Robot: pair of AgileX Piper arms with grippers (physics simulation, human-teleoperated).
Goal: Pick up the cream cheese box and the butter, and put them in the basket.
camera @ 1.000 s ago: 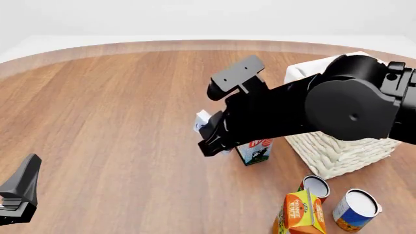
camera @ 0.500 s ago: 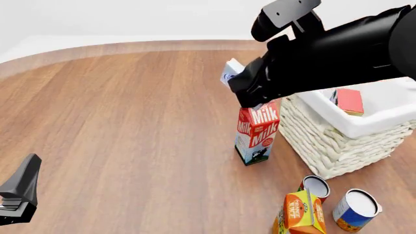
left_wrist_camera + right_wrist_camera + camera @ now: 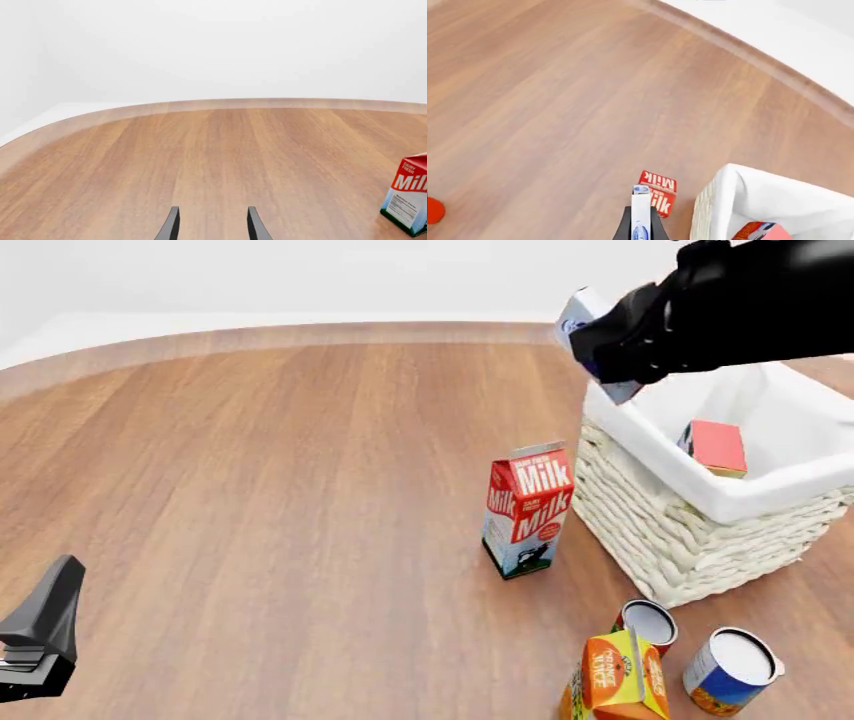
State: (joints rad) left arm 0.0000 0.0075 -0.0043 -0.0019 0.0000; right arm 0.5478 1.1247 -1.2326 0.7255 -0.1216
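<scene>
My right gripper (image 3: 597,348) is shut on the cream cheese box (image 3: 575,320), a small white box with blue markings, held high over the left rim of the basket (image 3: 694,540). In the right wrist view the box (image 3: 640,212) shows edge-on between the dark fingers (image 3: 624,226), above the milk carton and beside the basket's white liner (image 3: 724,195). The red-orange butter (image 3: 717,447) lies inside the basket, also seen from the right wrist as the butter (image 3: 760,231). My left gripper (image 3: 40,640) rests low at the near left, open and empty (image 3: 212,227).
A red-and-white milk carton (image 3: 530,508) stands just left of the basket. An orange juice carton (image 3: 621,675) and two tin cans (image 3: 647,625) (image 3: 730,668) stand at the near right. A small red object (image 3: 432,210) shows at the right wrist view's edge.
The right arm has risen and swung right with the cream cheese box, from beside the milk carton to above the basket's left rim. The left arm has not moved.
</scene>
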